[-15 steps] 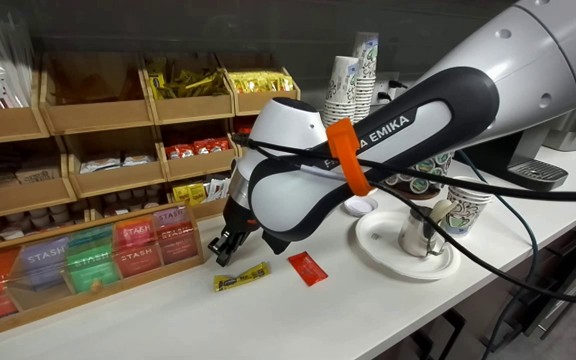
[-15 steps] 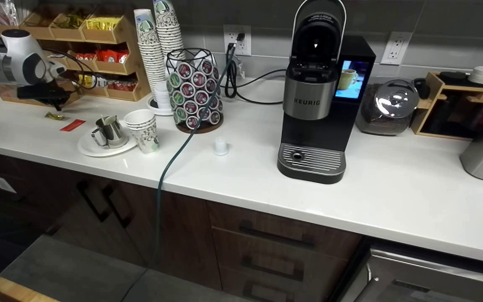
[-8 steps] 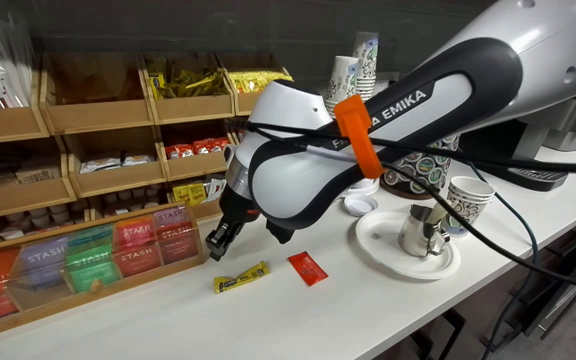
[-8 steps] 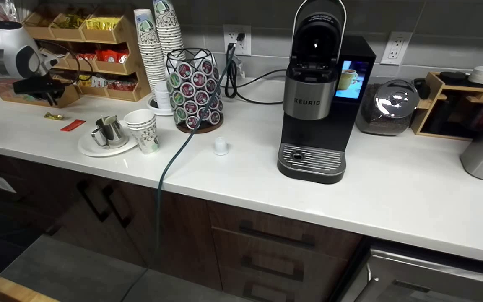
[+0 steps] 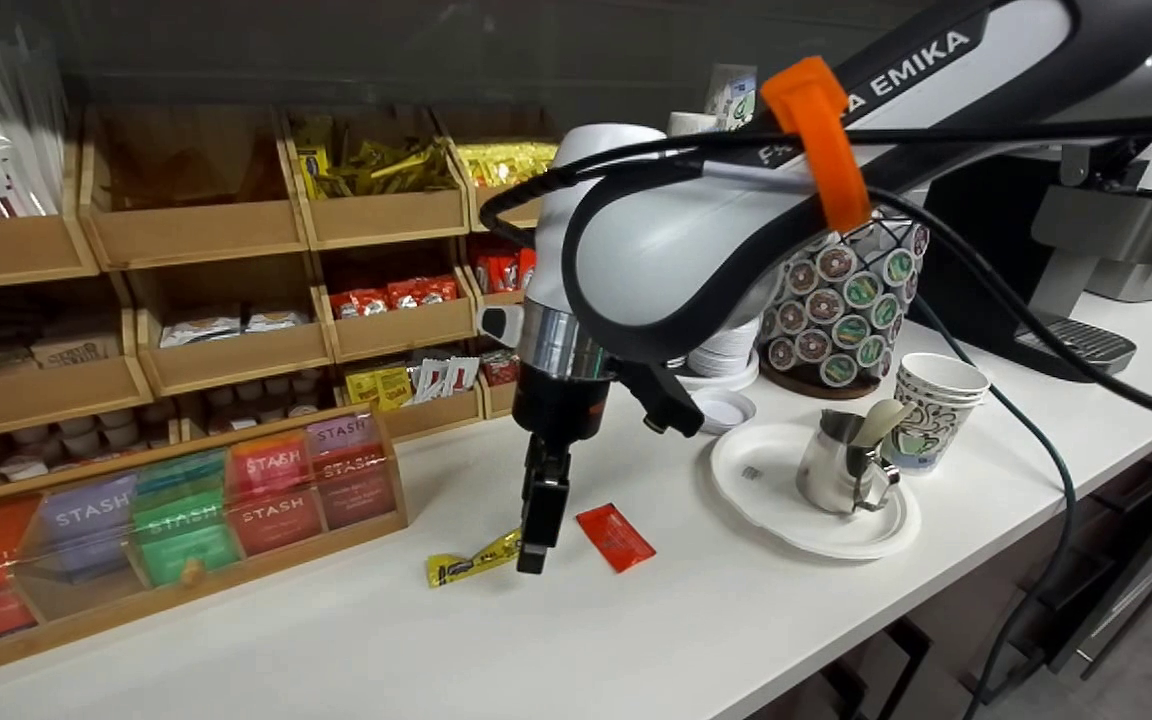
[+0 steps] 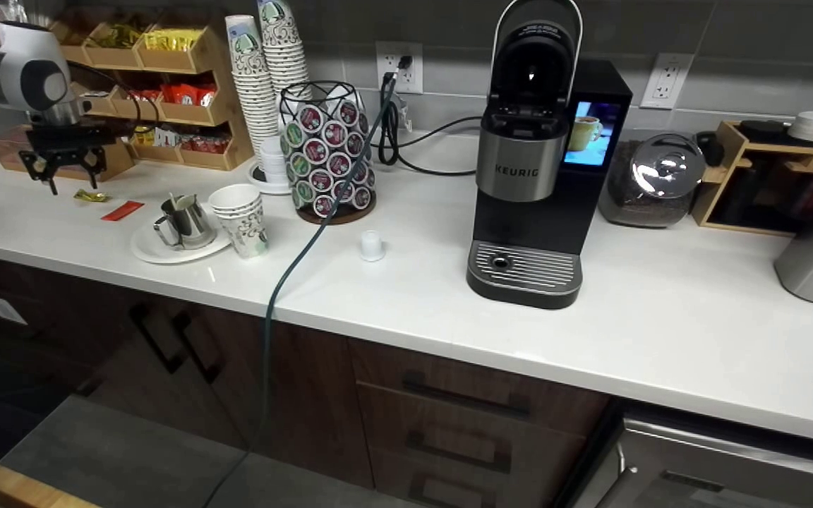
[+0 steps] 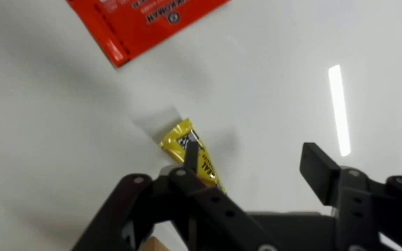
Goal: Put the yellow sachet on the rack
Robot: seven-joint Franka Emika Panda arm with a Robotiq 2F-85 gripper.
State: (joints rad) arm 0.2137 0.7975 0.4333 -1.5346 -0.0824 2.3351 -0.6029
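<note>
The yellow sachet (image 5: 461, 568) lies flat on the counter, seen also in the wrist view as a yellow packet (image 7: 206, 165) with dark print. My gripper (image 5: 534, 555) points down just over it, hiding one end of it in that exterior view. Its jaws stand wide apart with nothing between them; in the wrist view the gripper (image 7: 253, 162) has one finger (image 7: 191, 153) across the sachet and the other off to its side. Behind stands the rack (image 5: 391, 220), a tiered wooden shelf with yellow and red packets in its compartments, also in view in an exterior view (image 6: 173, 61).
A red sachet (image 5: 616, 537) lies close beside the yellow one. A wooden tea box (image 5: 276, 555) stands in front of the rack. Further along are a white plate (image 5: 756, 500) with a metal pitcher (image 5: 826, 470), paper cups (image 5: 936, 410) and a pod carousel (image 5: 836, 320).
My gripper has opened from shut. It has turned upright and swung from beside the tea box to over the yellow sachet. Both sachets lie where they were.
</note>
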